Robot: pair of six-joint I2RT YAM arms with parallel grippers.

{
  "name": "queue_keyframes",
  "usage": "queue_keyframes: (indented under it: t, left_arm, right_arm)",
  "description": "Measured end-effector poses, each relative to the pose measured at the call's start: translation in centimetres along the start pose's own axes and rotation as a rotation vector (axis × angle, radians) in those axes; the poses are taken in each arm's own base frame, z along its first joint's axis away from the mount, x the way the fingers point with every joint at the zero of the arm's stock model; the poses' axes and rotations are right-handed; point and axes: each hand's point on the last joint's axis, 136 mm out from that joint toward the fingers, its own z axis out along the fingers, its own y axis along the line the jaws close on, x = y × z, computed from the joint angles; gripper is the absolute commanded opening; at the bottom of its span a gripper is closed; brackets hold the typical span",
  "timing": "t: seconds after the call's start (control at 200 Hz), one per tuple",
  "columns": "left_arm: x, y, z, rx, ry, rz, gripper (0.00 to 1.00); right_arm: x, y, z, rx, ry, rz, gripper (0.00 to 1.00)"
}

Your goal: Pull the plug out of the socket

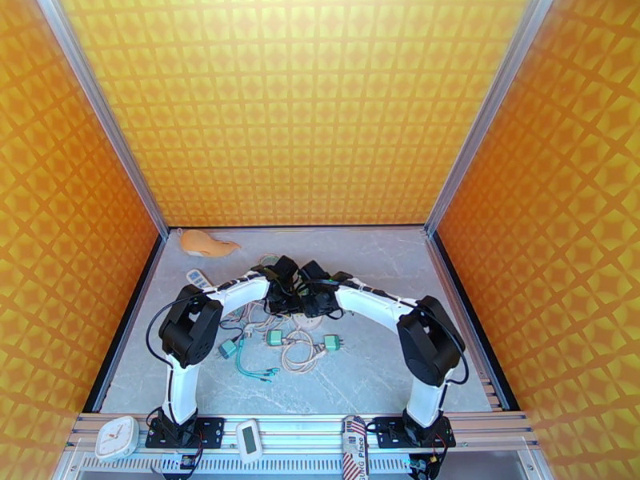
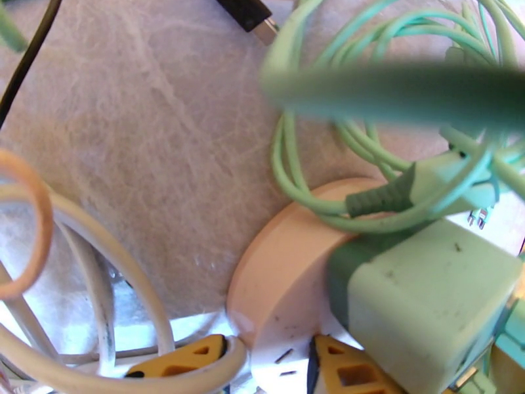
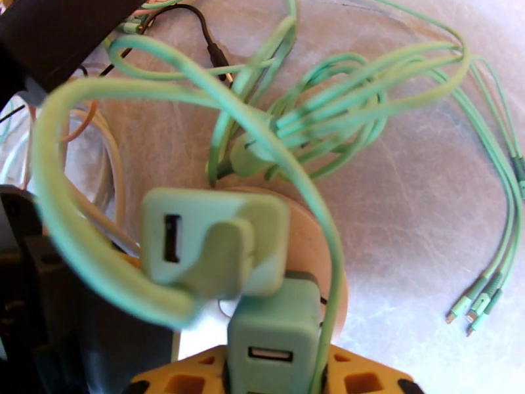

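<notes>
The socket (image 2: 275, 290) is a round peach disc lying among cables mid-table. A pale green plug (image 2: 426, 303) stands in it. In the left wrist view my left gripper (image 2: 269, 356) has its yellow fingers (image 2: 190, 356) open at the disc's near edge, a white cable looped over one finger. From the right wrist camera, the socket (image 3: 315, 244) carries two green plugs. My right gripper (image 3: 272, 372) is shut on the nearer plug (image 3: 272, 333); the other plug (image 3: 210, 247) sits just beyond it. From above, both the left gripper (image 1: 286, 302) and the right gripper (image 1: 316, 302) meet over the socket.
Green cables (image 3: 341, 106) coil behind the socket, their loose ends (image 3: 472, 303) to the right. Spare green chargers (image 1: 274, 338) and white cables (image 1: 300, 350) lie in front. A peach object (image 1: 206, 244) and a white remote (image 1: 198, 278) lie back left. Orange walls enclose the table.
</notes>
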Motion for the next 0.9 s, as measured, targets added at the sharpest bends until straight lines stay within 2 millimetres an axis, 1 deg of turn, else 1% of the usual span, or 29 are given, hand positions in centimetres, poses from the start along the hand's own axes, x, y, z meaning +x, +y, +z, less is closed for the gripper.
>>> queue_keyframes:
  t: [0.255, 0.435, 0.59, 0.74, 0.9]
  left_arm:
    - [0.0, 0.0, 0.0, -0.003, 0.003, 0.002, 0.32]
    - [0.1, 0.2, 0.1, -0.005, 0.005, 0.001, 0.32]
    - [-0.1, -0.6, 0.3, 0.016, -0.009, 0.017, 0.32]
    - [-0.1, -0.6, 0.4, 0.016, -0.010, 0.017, 0.32]
    - [-0.2, -0.6, 0.4, 0.015, -0.008, 0.021, 0.32]
  right_arm:
    - [-0.1, -0.2, 0.0, 0.005, 0.002, 0.002, 0.33]
    - [-0.3, -1.2, -0.2, -0.105, 0.025, 0.083, 0.32]
    - [-0.1, -2.0, -0.4, -0.158, 0.040, 0.131, 0.33]
    - [0.1, -1.7, -0.4, -0.153, 0.042, 0.128, 0.33]
    - [0.3, -0.8, -0.5, -0.069, 0.040, 0.068, 0.33]
